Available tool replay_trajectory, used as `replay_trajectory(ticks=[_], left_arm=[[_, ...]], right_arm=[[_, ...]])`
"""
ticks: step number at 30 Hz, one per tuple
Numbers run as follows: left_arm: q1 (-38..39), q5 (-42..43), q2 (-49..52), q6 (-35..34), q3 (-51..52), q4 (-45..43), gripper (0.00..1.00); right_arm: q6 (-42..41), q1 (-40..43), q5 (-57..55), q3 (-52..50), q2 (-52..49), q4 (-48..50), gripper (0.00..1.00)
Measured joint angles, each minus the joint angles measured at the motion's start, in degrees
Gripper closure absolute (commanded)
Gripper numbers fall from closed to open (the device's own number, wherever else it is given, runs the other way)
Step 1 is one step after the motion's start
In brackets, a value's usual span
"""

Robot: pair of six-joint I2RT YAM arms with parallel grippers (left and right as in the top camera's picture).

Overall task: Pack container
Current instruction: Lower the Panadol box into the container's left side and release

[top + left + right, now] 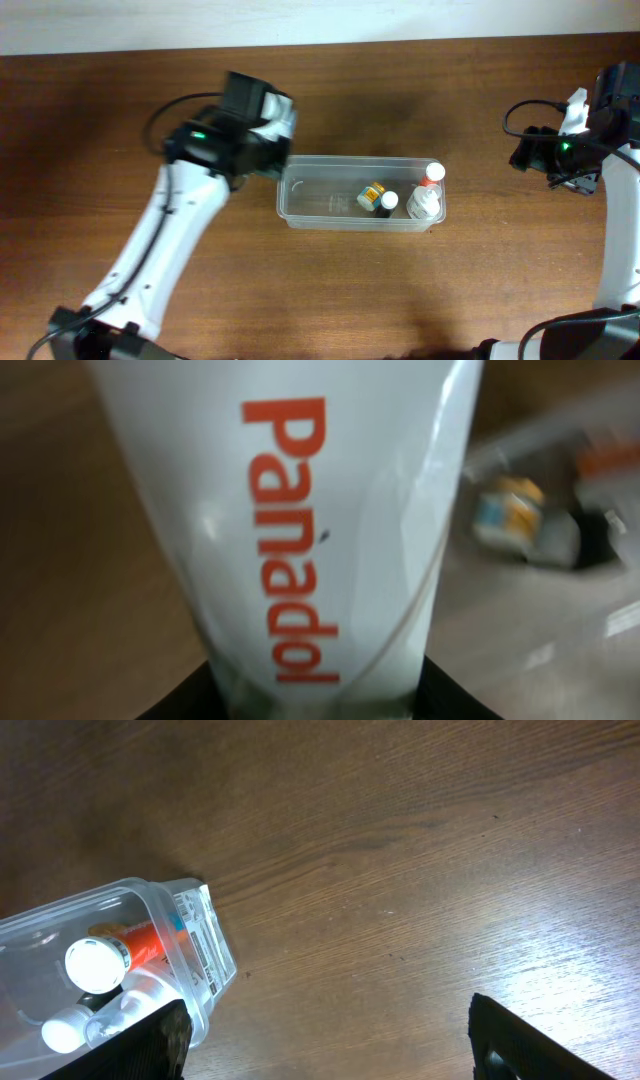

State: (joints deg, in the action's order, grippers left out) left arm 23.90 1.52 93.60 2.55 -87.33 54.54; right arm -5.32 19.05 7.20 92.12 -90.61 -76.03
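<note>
The clear container [320, 190] lies in the middle of the table. It holds a small yellow-labelled bottle [372, 195], a white-capped dark bottle [389, 201], a clear bottle [424, 205] and an orange bottle with a white cap [432, 175]. My left gripper [272, 140] is at the container's left end, letting go of a white Panadol box [300, 510] that fills the left wrist view. My right gripper [530, 152] is open and empty, off to the right of the container, whose right corner [150, 910] shows in the right wrist view.
The wooden table [480, 290] stretches all round the container. A pale wall edge [300, 20] runs along the back. The right arm's cable [520, 115] loops near its wrist.
</note>
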Motion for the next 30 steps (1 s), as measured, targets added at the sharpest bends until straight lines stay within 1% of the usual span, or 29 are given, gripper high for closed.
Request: replay_trajectory(ticks=[4,7,8,9,10,16,19,22,23,25,26,28,30], left_arm=[[5.7,0.0,3.0,10.5,0.0,-0.2,0.53],[7.9,0.0,6.3,15.5,0.0,-1.2,0.48],[8.3,0.0,7.4,16.4,0.0,-1.5,0.48],[8.5,0.0,8.7,17.4,0.0,-2.1,0.44],[8.5,0.0,10.4,18.3,0.0,-2.8,0.44],[8.4,-2.3,15.3,20.0,0.0,-4.6,0.41],[8.4,-4.4,14.9,20.2,0.0,-4.3,0.41],[8.2,-6.5,13.1,18.4,0.0,-4.1,0.4],[8.0,-7.0,11.8,17.4,0.0,-4.1,0.32],[6.7,-7.5,8.5,15.2,0.0,-4.2,0.07],[5.7,-7.6,6.7,13.7,0.0,-4.3,0.01],[1.8,-8.1,2.0,10.6,-0.5,-4.6,0.01],[-2.9,-8.3,-1.6,7.3,-1.0,-5.0,0.01]], right_arm=[[0.0,0.0,0.0,0.0,0.0,0.0,0.19],[0.0,0.0,0.0,0.0,0.0,0.0,0.19],[0.0,0.0,0.0,0.0,0.0,0.0,0.19],[0.0,0.0,0.0,0.0,0.0,0.0,0.2],[0.0,0.0,0.0,0.0,0.0,0.0,0.19],[0.0,0.0,0.0,0.0,0.0,0.0,0.19],[0.0,0.0,0.0,0.0,0.0,0.0,0.19],[0.5,-0.1,0.3,0.0,0.0,0.2,0.19],[0.9,-0.3,0.4,0.0,0.0,0.4,0.19],[1.9,-1.4,0.5,0.0,0.0,1.3,0.18],[2.4,-2.1,0.6,0.0,0.0,1.7,0.17],[3.8,-5.1,0.9,0.0,0.0,3.1,0.11],[5.4,-8.9,1.0,0.0,0.0,5.4,0.02]])
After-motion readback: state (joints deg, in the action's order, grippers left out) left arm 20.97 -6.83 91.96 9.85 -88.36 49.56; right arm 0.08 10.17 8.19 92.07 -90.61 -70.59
